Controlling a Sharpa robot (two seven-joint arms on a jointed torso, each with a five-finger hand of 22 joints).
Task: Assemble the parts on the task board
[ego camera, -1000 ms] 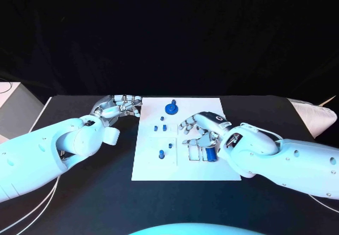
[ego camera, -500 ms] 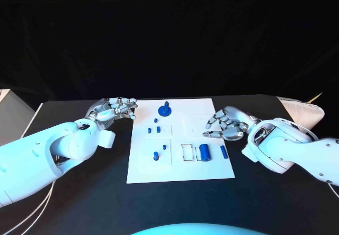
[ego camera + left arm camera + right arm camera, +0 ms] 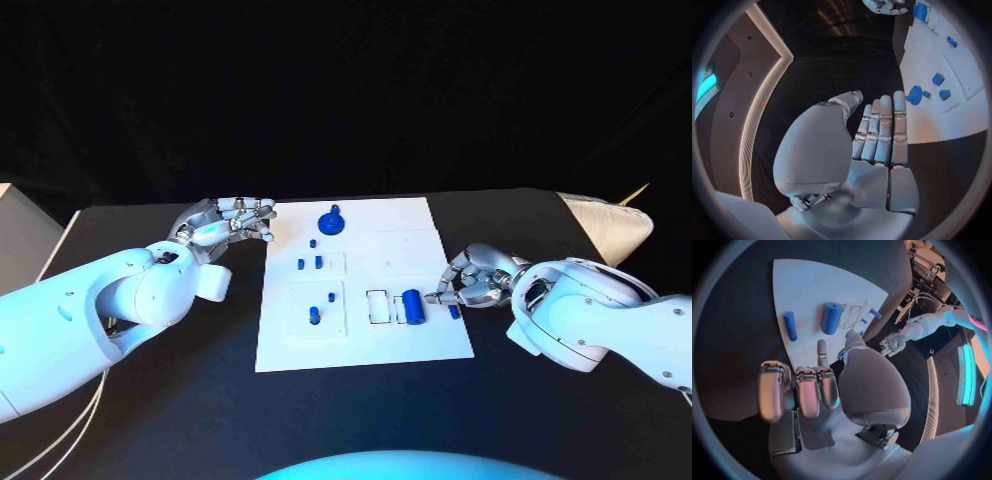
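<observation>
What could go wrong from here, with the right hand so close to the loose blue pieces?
The right hand hovers at the task board edge beside the thin blue rod; its fingers might knock the rod off. The thick blue cylinder nearby could roll. The left hand sits at the board's far corner, so a bump could shift it.

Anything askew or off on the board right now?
Nothing looks damaged or spilled. One thin blue rod lies loose at the task board's right edge, beside the right hand; the thicker blue cylinder lies next to the white slots. The left hand holds nothing.
</observation>
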